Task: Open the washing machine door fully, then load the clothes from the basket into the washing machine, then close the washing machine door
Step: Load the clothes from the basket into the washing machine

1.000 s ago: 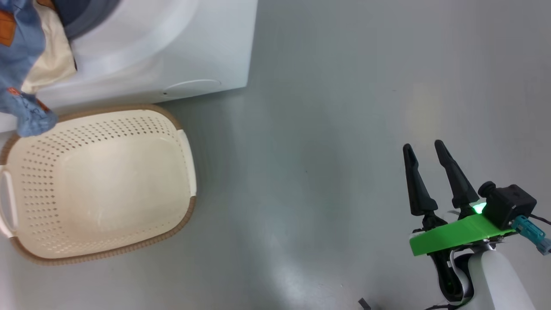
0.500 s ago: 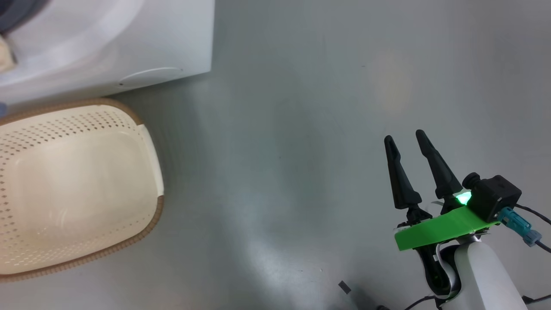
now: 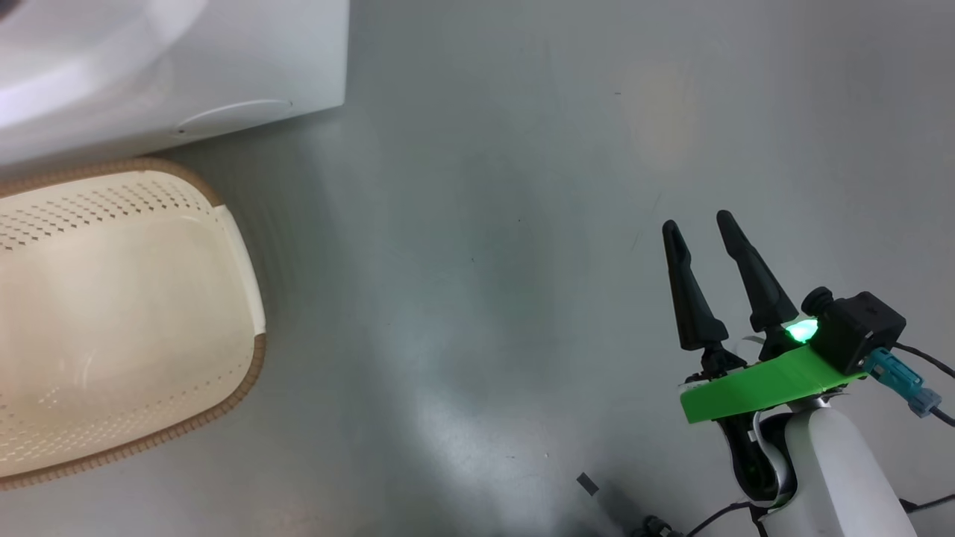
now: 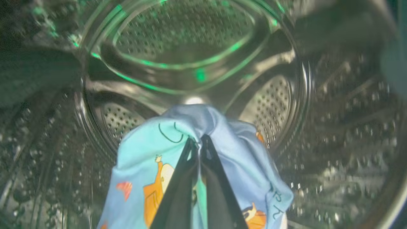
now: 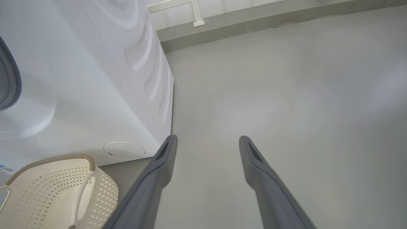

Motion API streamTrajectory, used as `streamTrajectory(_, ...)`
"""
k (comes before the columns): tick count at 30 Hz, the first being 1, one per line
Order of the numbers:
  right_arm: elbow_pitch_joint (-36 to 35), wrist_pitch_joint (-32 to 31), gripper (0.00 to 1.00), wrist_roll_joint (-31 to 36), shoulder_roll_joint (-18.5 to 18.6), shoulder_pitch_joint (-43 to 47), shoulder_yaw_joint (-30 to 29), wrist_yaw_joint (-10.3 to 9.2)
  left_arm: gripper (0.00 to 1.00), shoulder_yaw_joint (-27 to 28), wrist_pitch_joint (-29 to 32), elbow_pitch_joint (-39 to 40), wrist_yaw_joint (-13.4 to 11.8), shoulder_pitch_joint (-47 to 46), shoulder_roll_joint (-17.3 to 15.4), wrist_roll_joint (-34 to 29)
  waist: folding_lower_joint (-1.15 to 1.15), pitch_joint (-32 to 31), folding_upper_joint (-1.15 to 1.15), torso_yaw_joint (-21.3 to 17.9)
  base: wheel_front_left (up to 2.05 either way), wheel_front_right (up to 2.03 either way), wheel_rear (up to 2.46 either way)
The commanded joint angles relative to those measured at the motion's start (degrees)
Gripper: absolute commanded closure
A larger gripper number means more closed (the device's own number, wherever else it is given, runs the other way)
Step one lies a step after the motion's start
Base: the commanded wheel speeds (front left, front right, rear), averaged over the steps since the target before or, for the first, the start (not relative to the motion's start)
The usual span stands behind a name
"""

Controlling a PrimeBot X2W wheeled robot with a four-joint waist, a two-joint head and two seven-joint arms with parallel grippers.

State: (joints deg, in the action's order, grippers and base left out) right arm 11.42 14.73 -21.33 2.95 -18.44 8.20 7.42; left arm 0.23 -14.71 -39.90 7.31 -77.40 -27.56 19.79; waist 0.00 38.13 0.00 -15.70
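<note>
Head view: a smooth grey floor [image 3: 485,224], glossy with pale reflections, spreads around the white washing machine [image 3: 224,60] and the basket [image 3: 149,201] standing just beside its front. The right gripper [image 3: 696,220] hangs over bare floor well apart from both, fingers spread wide and holding nothing. Inside the steel drum [image 4: 273,101], the left gripper [image 4: 198,139] is pinched tight on the clothes [image 4: 149,149]. A grey skirting [image 5: 254,22] lines the far wall; a round cap [image 5: 124,150] sits low on the machine's front, and a blue label [image 5: 5,169] there is too small to read
</note>
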Motion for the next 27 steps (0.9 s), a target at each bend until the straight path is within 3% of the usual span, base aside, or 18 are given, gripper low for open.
streamTrajectory(1, -1.20, 0.27, 0.00, -0.29, -0.07, 0.71, 1.66, 0.07, 0.68, 0.73, -0.28, 0.58, 0.00, 2.49, -1.97, -1.61, 0.00, -0.30, 0.00, 0.24, 0.00, 0.00, 0.00)
streamTrajectory(2, -1.14, 0.27, 0.00, -0.30, -0.07, 0.72, 1.79, 0.07, 0.49, 1.21, -0.28, -0.32, 0.04, 2.93, -1.60, -1.56, 0.00, -0.41, 0.00, 0.29, 0.00, 0.00, 0.00)
streamTrajectory(3, -1.07, 0.27, 0.00, -0.30, -0.07, 0.73, 1.89, 0.07, 0.00, 1.30, -0.28, -0.99, 0.07, 3.21, -1.54, -1.93, 0.00, -0.49, 0.00, 0.33, 0.00, 0.00, 0.00)
streamTrajectory(17, -0.81, 0.27, 0.00, 0.32, -0.07, 1.68, 1.99, 0.07, 0.00, -0.39, -0.29, -5.70, 0.16, 5.68, 0.12, 0.53, 0.00, -2.61, 0.00, 0.94, 0.00, 0.00, 0.00)
streamTrajectory(27, -0.65, 0.27, 0.00, 0.75, -0.07, 2.06, 1.95, 0.07, 0.00, 2.10, -0.29, -6.05, 0.17, 8.21, 1.61, 0.10, 0.00, -3.78, 0.00, 1.25, 0.00, 0.00, 0.00)
